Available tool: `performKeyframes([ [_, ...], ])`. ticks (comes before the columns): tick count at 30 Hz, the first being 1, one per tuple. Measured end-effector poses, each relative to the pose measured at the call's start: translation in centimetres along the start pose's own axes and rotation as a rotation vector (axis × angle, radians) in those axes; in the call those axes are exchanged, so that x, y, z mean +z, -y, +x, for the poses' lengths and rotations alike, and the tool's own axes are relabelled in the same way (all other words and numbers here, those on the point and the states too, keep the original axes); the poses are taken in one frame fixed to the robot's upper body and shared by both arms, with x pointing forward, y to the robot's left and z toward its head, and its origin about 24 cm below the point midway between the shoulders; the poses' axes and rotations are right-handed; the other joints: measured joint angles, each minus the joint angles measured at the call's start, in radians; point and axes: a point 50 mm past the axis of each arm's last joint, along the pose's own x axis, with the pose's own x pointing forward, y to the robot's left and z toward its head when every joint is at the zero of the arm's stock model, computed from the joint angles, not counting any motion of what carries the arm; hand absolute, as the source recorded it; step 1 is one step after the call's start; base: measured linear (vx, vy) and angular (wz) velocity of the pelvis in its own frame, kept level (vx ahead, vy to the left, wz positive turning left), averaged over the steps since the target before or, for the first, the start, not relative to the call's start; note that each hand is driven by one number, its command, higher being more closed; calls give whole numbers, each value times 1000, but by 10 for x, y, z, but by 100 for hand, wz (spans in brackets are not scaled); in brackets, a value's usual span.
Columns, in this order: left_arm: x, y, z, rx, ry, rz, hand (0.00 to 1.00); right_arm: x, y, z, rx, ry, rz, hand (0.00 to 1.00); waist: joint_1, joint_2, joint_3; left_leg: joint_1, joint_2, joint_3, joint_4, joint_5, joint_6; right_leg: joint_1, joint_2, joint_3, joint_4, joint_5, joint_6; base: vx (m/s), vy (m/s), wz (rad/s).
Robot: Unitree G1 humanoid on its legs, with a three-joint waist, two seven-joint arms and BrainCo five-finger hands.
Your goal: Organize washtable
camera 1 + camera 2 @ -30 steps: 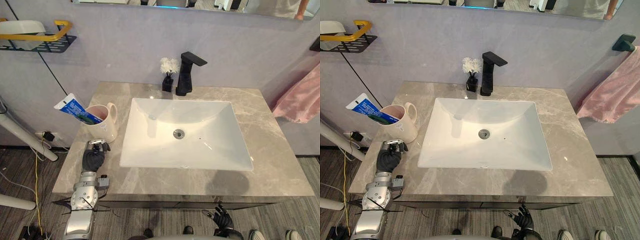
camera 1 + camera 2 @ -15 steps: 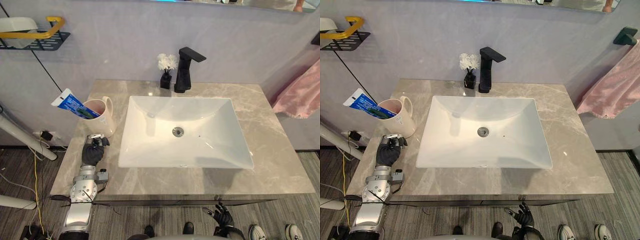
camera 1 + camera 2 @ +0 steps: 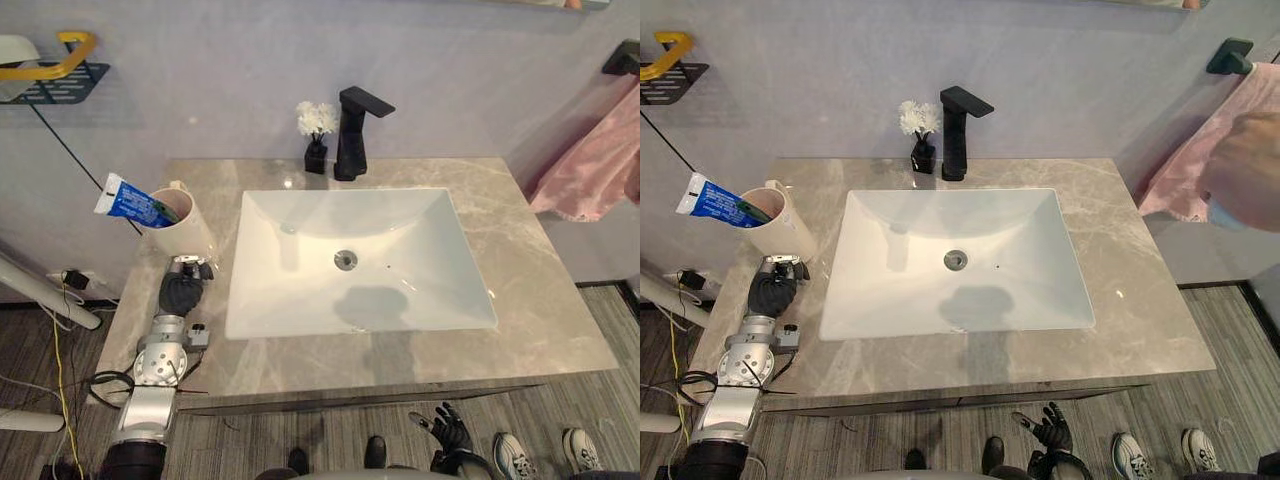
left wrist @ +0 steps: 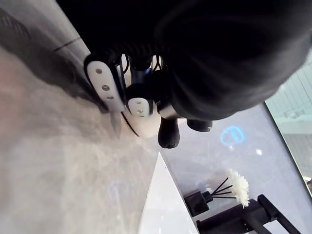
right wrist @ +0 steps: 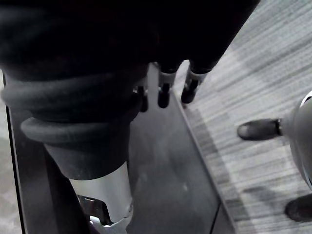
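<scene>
A pale pink cup (image 3: 182, 228) stands at the left of the grey marble washtable (image 3: 540, 300), with a blue and white toothpaste tube (image 3: 125, 200) leaning out of it to the left. My left hand (image 3: 180, 294) pushes against the front of the cup, fingers curled and holding nothing; its fingers (image 4: 102, 87) touch the marble. My right hand (image 3: 450, 430) hangs below the counter's front edge, fingers (image 5: 164, 92) straight and empty.
A white sink basin (image 3: 360, 330) fills the middle. A black faucet (image 3: 352, 135) and a black diffuser with a white flower (image 3: 316, 135) stand behind it. A pink towel (image 3: 590, 165) hangs right. A person's shoes (image 3: 510, 455) are on the floor, and a blurred arm (image 3: 1245, 170) is at right.
The camera has shifted, so the whole scene sits differently. My left hand stays by the cup. A person's blurred arm has come in at the right.
</scene>
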Motion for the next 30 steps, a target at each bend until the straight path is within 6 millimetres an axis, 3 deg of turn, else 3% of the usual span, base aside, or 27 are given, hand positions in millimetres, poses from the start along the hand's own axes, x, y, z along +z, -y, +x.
performKeyframes([
  [17, -1, -19, 27, 20, -13, 142, 100, -5, 4, -3, -13, -3, 6, 0, -2, -1, 0, -5, 4, 25, 0, -2, 0, -13, 4, 17, 1, 2, -1, -36, -33, -3],
  [30, 4, -22, 29, 46, -11, 147, 100, -9, 5, -5, -20, -11, 15, 0, -4, -2, -1, -7, 4, 24, 0, -2, 0, -18, 4, 24, 1, 6, 0, -41, -35, -1],
])
